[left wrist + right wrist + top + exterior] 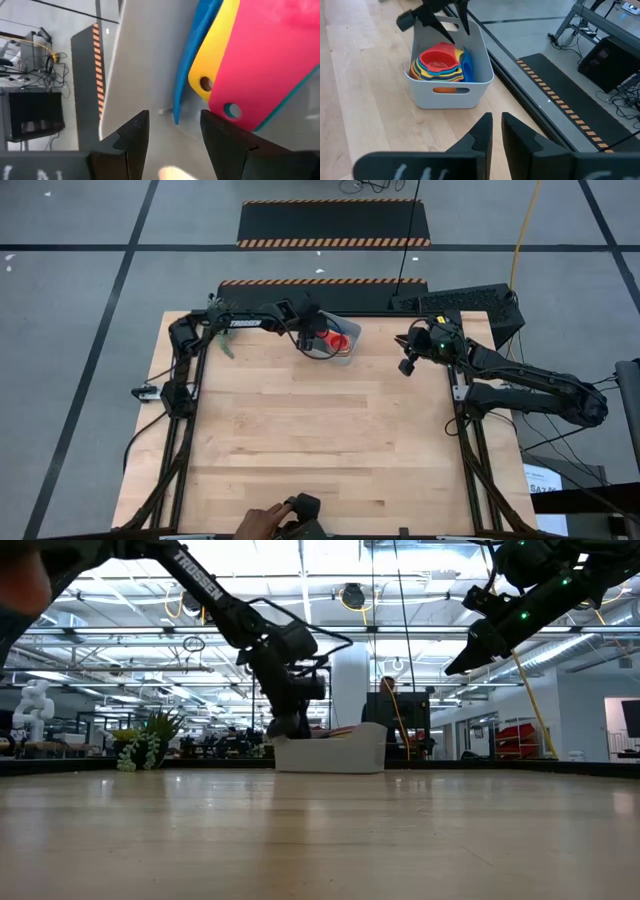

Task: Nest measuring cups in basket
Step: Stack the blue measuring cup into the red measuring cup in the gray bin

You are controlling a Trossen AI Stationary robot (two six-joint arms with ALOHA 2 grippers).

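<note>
The table [320, 430] lies bare across its middle and near half, open to any approach. The one crowded spot is at about twelve o'clock on the far edge, where the basket [451, 92] stands; the left gripper [312, 332] hangs directly over it with its fingers parted, blocking entry from above. A small green plant [145, 750] stands at about ten o'clock. The right gripper [408, 365] hovers raised near two o'clock. At six o'clock a person's hand [262, 523] rests at the near edge.
</note>
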